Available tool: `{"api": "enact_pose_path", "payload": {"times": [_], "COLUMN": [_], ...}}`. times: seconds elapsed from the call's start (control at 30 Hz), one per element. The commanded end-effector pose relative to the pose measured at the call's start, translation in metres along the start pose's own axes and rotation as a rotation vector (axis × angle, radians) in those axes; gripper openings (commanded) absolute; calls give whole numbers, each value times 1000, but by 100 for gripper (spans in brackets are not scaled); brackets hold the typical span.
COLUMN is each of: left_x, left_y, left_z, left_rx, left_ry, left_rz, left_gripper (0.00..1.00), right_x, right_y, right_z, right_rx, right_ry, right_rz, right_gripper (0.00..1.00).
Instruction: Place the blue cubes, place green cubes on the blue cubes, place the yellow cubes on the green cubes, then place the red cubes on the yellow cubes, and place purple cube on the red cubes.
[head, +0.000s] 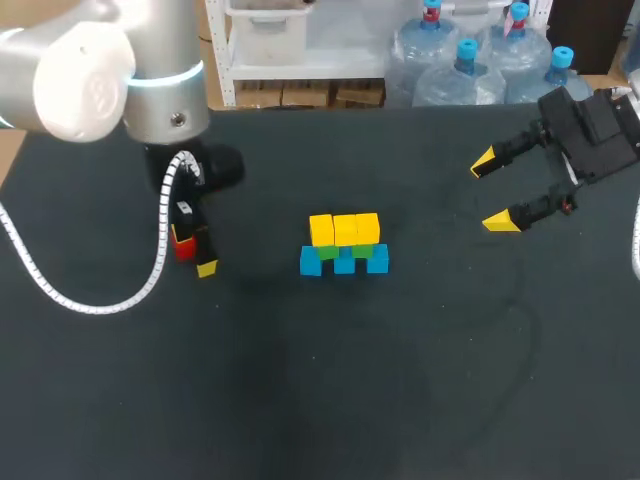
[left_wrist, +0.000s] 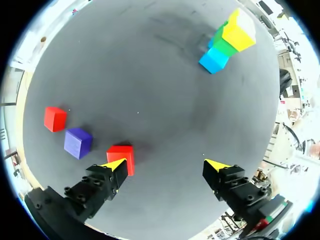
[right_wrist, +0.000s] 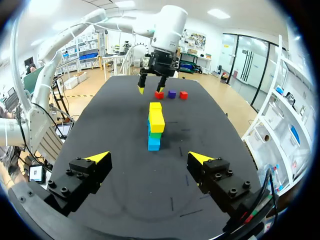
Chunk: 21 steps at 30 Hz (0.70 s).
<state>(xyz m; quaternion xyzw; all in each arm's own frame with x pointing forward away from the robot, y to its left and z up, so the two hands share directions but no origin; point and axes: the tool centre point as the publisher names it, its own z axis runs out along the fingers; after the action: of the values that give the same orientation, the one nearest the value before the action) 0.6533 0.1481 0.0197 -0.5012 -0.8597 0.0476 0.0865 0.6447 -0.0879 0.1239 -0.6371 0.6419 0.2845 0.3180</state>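
Likely the open left pincer (left_wrist: 165, 167), off-centre with one fingertip (left_wrist: 116, 165) at the nearest red cube (left_wrist: 122, 155), knocks it aside instead of gripping; right pincer (head: 492, 192) open too.

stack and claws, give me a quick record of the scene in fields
bottom layer: blue cubes
middle layer: green cubes
top layer: yellow cubes
loose: near red cube, purple cube, far red cube, in a row, purple in the middle
left claw: open, one finger beside the near red cube
right claw: open, empty, apart from all cubes
not yet stacked: red, purple
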Motion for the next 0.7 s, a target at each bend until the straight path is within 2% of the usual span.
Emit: {"api": "enact_pose_path", "payload": {"times": [0.03,0.23,0.37,0.7], "left_x": [-3,-9,-7,-6], "left_y": [6,9,17,23], "left_z": [-7,-25,-18,2], "left_rx": [-30,-78,-45,-10], "left_ry": [8,27,34,18], "left_rz": [25,56,50,47], "left_gripper": [100,100,100,100], "right_x": [0,0,0,0], "right_y": [0,0,0,0], "right_z": [0,0,0,0], "right_rx": [1,1,1,1], "right_ry": [-1,-1,-1,-1], "right_rz": [-1,-1,-1,-1], "right_gripper": [100,100,100,100]}}
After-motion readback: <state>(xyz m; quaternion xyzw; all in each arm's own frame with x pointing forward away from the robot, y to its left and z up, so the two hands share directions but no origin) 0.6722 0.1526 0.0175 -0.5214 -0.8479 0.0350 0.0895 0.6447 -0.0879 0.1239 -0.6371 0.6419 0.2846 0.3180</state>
